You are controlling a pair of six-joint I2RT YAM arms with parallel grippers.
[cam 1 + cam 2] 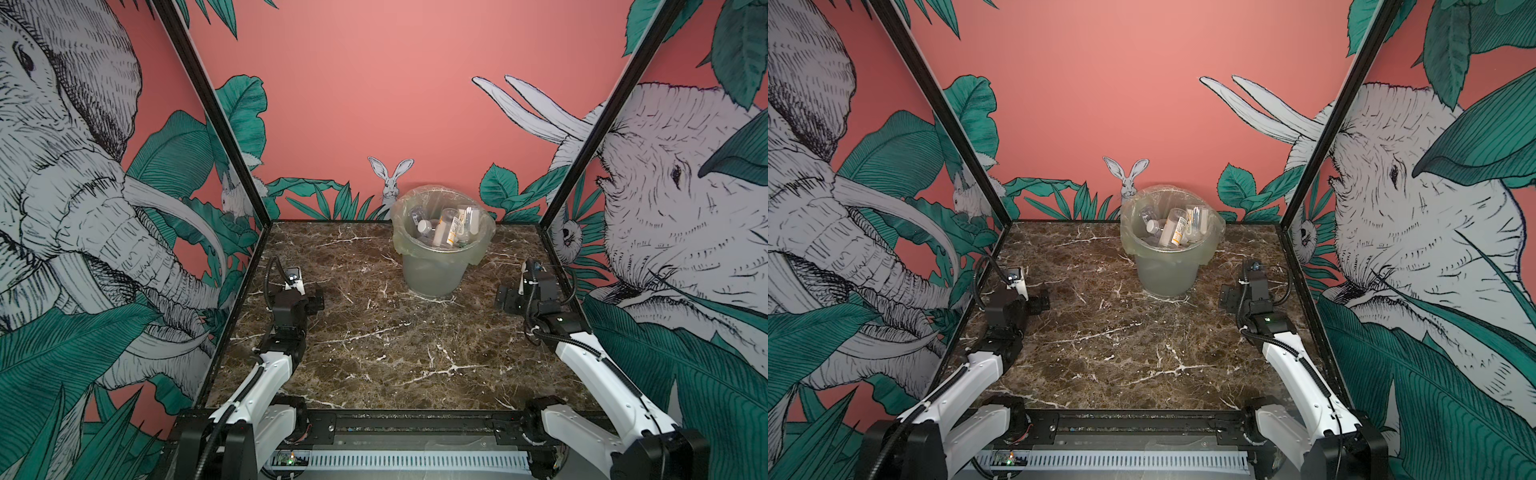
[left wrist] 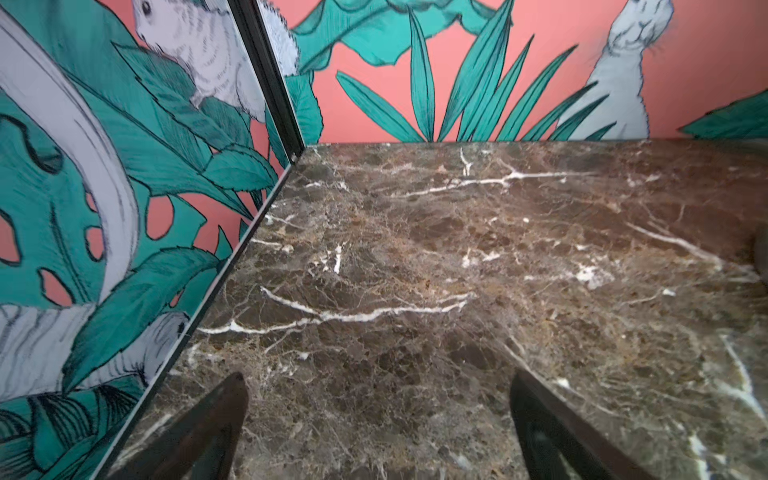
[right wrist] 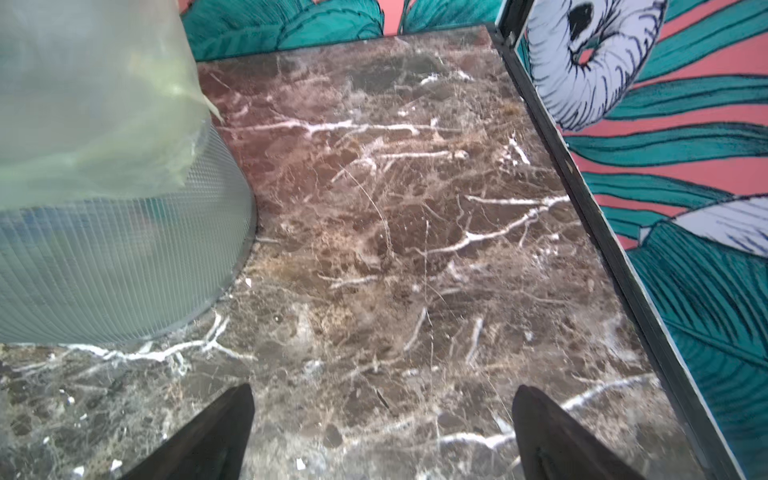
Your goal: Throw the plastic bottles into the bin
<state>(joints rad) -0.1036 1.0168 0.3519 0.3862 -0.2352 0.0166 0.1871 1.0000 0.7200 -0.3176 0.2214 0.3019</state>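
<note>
- Both arms I'm driving sit low at the table's [image 1: 374,345] sides.
- Left gripper [image 2: 378,376]: jaws spread wide over the marble, close to the left wall.
- Bin [image 1: 434,272]: stands toward the back, right of centre. The bottles [image 1: 446,228] lie piled inside it.
- Right gripper [image 3: 383,388]: jaws spread wide, holding nothing I can see, near the bin's base but apart from it.

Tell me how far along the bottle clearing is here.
Done, by the look of it: the plastic bottles are piled inside the bin, and no bottle shows on the table. In hand: nothing; the left gripper and right gripper are open and empty. Left: nothing visible.
</note>
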